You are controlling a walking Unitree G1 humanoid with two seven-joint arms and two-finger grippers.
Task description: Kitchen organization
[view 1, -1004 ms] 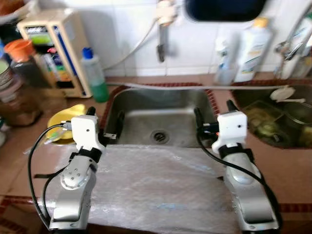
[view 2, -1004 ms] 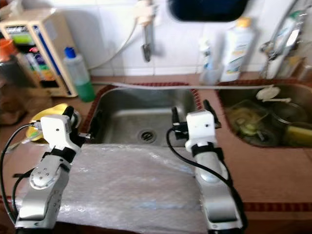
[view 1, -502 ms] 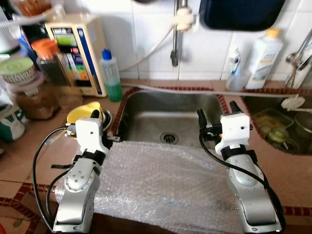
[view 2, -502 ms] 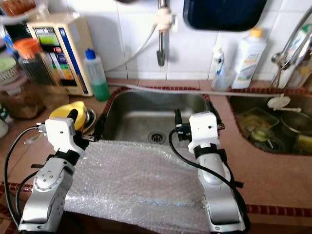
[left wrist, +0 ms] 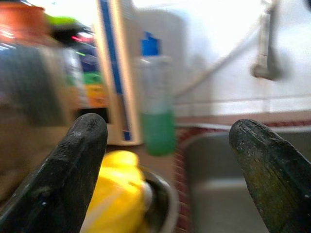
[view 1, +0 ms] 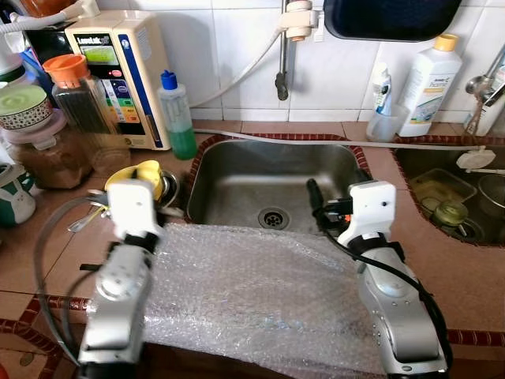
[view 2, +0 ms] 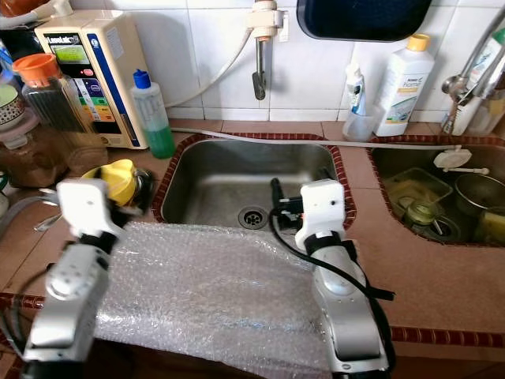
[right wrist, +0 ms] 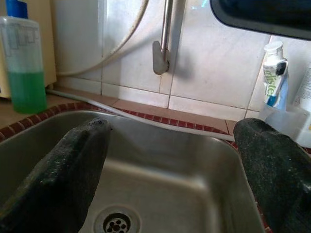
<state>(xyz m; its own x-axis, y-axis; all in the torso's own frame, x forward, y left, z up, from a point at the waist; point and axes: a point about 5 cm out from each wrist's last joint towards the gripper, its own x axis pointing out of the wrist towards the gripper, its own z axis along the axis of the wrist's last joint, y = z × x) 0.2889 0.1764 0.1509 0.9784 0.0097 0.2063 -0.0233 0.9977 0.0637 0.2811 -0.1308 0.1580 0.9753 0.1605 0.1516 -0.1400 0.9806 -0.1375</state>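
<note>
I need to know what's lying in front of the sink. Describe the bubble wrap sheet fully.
The bubble wrap is a clear plastic sheet covered in small air bubbles, glinting where light hits it. It lies spread flat and slightly wrinkled on the tiled counter, its far edge at the front rim of the steel sink, its near edge reaching the counter's front edge. The left arm and right arm sit over its two sides.

The bare steel sink basin ahead is open room between the wide-spread fingers of the right gripper, while a yellow bowl by a metal bowl, a green-liquid bottle with blue cap and a beige wall appliance crowd the left gripper.
</note>
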